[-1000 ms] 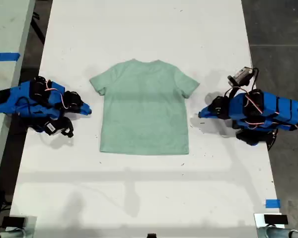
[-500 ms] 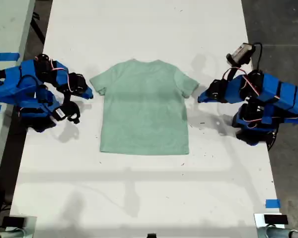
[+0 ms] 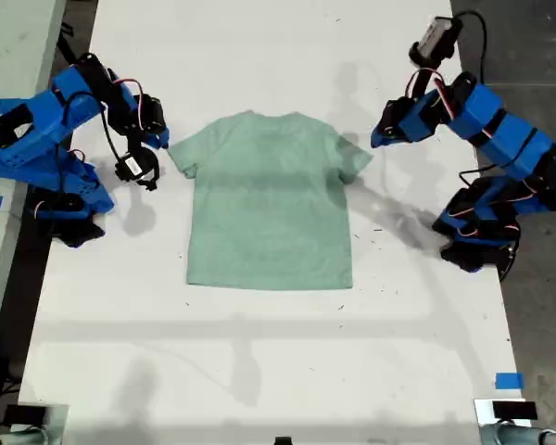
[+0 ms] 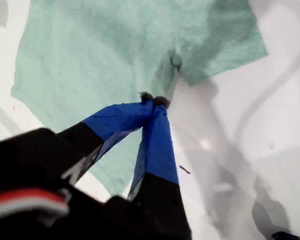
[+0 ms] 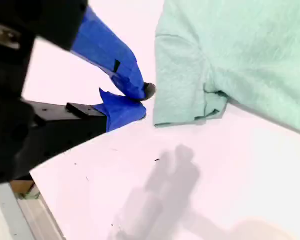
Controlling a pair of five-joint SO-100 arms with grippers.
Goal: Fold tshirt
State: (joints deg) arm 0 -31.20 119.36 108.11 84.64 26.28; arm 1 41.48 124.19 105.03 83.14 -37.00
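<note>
A white table (image 3: 259, 371) fills most of the scene, with dark floor (image 3: 519, 46) beyond its edge on the exterior view's right. The tshirt (image 3: 269, 199) lies flat and spread out mid-table, neck toward the far edge. My first gripper (image 4: 154, 100) hovers beside one sleeve, fingers (image 4: 160, 135) closed together, holding nothing. My second gripper (image 5: 142, 102) hangs just off the other sleeve, fingers (image 5: 115, 57) nearly closed, empty.

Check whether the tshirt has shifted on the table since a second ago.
No. In the exterior view the tshirt sits just as far from the blue tape as before.
</note>
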